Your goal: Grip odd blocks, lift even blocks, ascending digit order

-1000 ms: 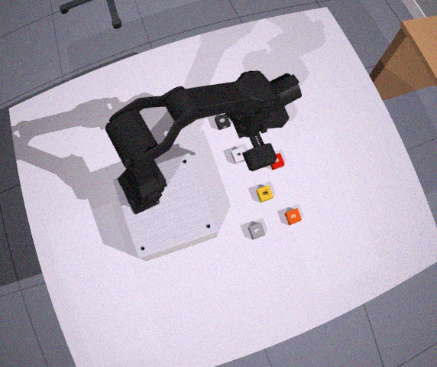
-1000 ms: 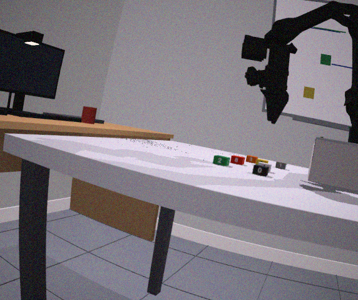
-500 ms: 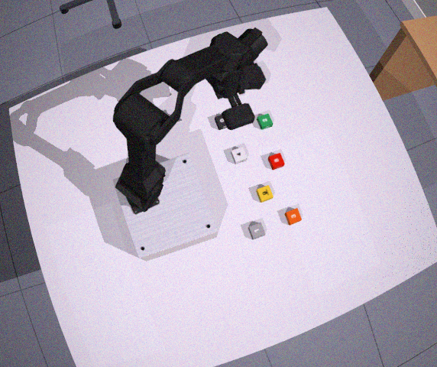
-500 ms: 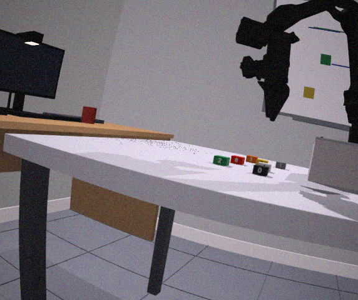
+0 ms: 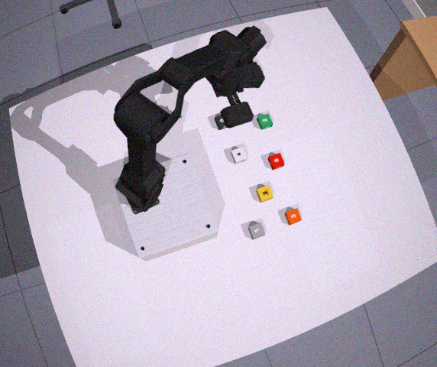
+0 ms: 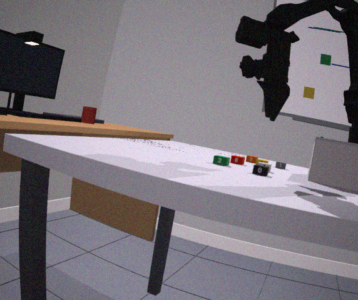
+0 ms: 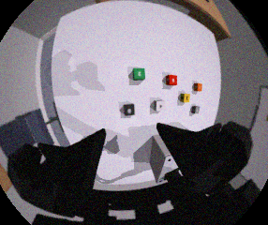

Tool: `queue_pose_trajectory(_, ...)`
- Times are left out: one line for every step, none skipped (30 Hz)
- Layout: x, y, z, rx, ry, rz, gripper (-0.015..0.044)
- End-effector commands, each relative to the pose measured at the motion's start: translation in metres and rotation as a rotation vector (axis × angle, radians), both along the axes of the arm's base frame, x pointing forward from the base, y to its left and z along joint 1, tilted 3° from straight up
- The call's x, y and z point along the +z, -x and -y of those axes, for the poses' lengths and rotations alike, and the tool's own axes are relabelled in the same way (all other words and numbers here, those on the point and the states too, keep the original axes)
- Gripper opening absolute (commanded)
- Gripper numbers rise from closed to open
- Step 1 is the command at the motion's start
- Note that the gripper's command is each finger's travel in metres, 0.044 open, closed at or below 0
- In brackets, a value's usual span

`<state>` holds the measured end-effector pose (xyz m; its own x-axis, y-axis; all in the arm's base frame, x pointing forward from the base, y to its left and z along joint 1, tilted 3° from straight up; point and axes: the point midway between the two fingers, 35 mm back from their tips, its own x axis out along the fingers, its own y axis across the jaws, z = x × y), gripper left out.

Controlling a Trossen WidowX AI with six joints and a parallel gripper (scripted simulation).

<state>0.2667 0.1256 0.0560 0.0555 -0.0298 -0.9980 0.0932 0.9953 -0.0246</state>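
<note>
Several small digit blocks lie on the white table [image 5: 329, 237] [image 6: 107, 155]. They are a black 0 [image 5: 219, 121] [image 6: 260, 169] [image 7: 128, 109], a green 2 [image 5: 264, 121] [image 6: 221, 160] [image 7: 138, 74], a white 4 [image 5: 238, 154] [image 7: 156, 105], a red block [image 5: 276, 160] [image 6: 237, 159] [image 7: 171, 79], a yellow block [image 5: 264, 193] [image 7: 185, 97], an orange 3 [image 5: 292, 215] [image 6: 251, 158] [image 7: 198, 86] and a grey 1 [image 5: 256, 229] [image 6: 280, 165] [image 7: 194, 111]. My gripper [image 5: 236, 114] [image 6: 272, 117] [image 7: 132, 129] is open and empty. It hangs high above the table, between the black and green blocks in the overhead view, and partly hides the black one.
The arm stands on a grey base box [image 5: 179, 221] [image 6: 340, 167] left of the blocks. A wooden desk [image 5: 435, 47] [image 6: 59, 127] with a monitor [image 6: 20, 64] and a red cup [image 6: 88, 114] stands beyond the table's far side.
</note>
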Motion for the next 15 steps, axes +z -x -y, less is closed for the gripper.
queue_pose_trajectory(0.000,0.000,0.001,-0.005,0.004,-0.001,0.0400)
queue_pose_trajectory(0.000,-0.002,0.001,-0.005,0.004,0.000,0.0400)
queue_pose_trajectory(0.001,-0.008,0.003,-0.005,0.004,0.000,0.0400)
queue_pose_trajectory(0.003,-0.019,0.006,-0.005,0.004,0.001,0.0400)
queue_pose_trajectory(0.005,-0.032,0.010,-0.005,0.005,0.002,0.0400)
queue_pose_trajectory(0.006,-0.046,0.015,-0.005,0.005,0.003,0.0400)
queue_pose_trajectory(0.007,-0.058,0.021,-0.005,0.006,0.005,0.0400)
queue_pose_trajectory(0.008,-0.071,0.028,-0.005,0.006,0.006,0.0400)
queue_pose_trajectory(0.009,-0.084,0.035,-0.005,0.007,0.007,0.0400)
queue_pose_trajectory(0.009,-0.094,0.041,-0.005,0.008,0.008,0.0400)
queue_pose_trajectory(0.009,-0.099,0.045,-0.005,0.008,0.009,0.0400)
queue_pose_trajectory(0.009,-0.101,0.047,-0.005,0.009,0.009,0.0400)
queue_pose_trajectory(0.009,-0.101,0.047,-0.005,0.009,0.009,0.0400)
queue_pose_trajectory(0.009,-0.101,0.047,-0.005,0.009,0.009,0.0400)
queue_pose_trajectory(0.009,-0.101,0.047,-0.005,0.009,0.009,0.0400)
